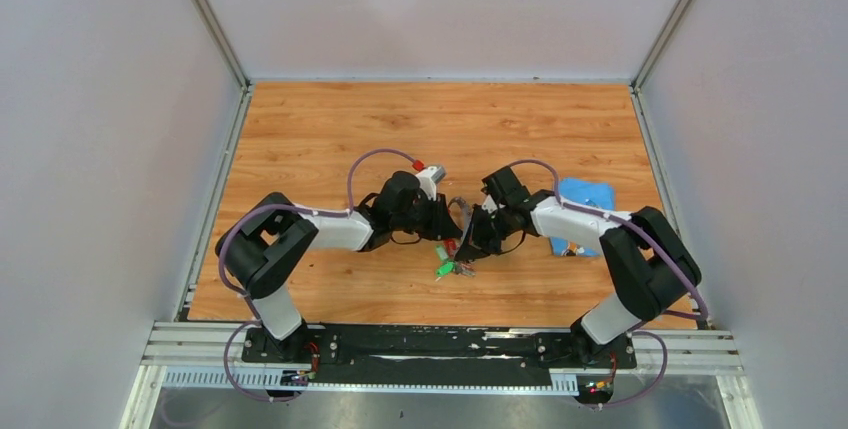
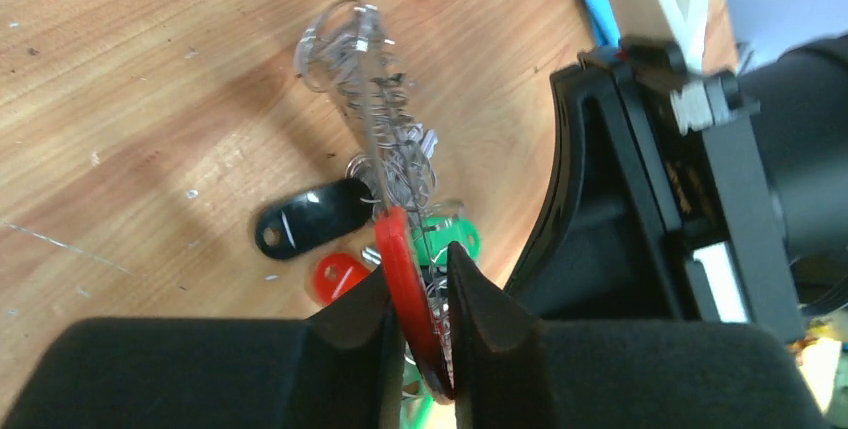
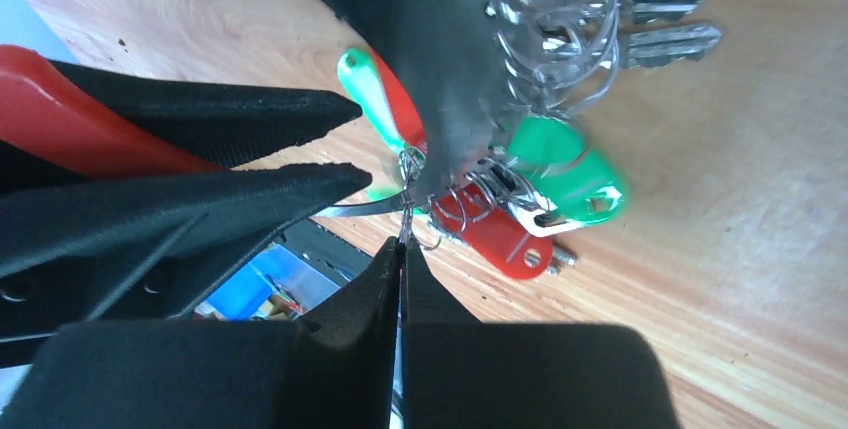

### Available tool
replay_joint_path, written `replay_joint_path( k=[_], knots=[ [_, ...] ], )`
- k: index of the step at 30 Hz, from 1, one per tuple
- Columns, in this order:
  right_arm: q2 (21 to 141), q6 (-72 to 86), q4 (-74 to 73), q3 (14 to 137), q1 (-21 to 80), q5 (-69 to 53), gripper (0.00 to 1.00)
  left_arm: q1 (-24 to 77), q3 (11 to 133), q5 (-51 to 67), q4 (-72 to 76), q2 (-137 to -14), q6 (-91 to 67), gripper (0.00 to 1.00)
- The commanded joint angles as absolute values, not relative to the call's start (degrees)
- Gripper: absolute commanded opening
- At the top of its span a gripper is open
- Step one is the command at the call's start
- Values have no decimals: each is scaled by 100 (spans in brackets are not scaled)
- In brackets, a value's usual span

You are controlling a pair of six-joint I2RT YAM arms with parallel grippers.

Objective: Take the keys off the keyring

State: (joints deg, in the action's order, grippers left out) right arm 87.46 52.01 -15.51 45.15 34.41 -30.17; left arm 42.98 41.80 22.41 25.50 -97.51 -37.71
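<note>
From above we see the keys [image 1: 452, 267] bunched just nearward of the left gripper [image 1: 440, 221] and right gripper [image 1: 478, 236], which meet tip to tip; on the left wrist, ours is slightly open around the red part of the keyring [image 2: 375, 129], which runs straight away from the fingers; on the right wrist, ours pinches a small wire loop [image 3: 405, 214] beside the keys.

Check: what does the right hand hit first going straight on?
Right hand, shut on a thin wire loop, would probably meet the dark blurred piece first, the keys just behind; depth unclear.
</note>
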Motion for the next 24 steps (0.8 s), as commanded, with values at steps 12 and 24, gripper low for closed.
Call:
replay_joint_path(
  k=[12,24],
  knots=[
    [9409,5151,-1234,4614,2765,-3996,1,4148,3890,2268,2411,-9389,-2966,52],
    [9175,5609,-1248,4762,2637,-4368,1,4069,3308,2096,2242,-8336,-2735,49]
  ],
)
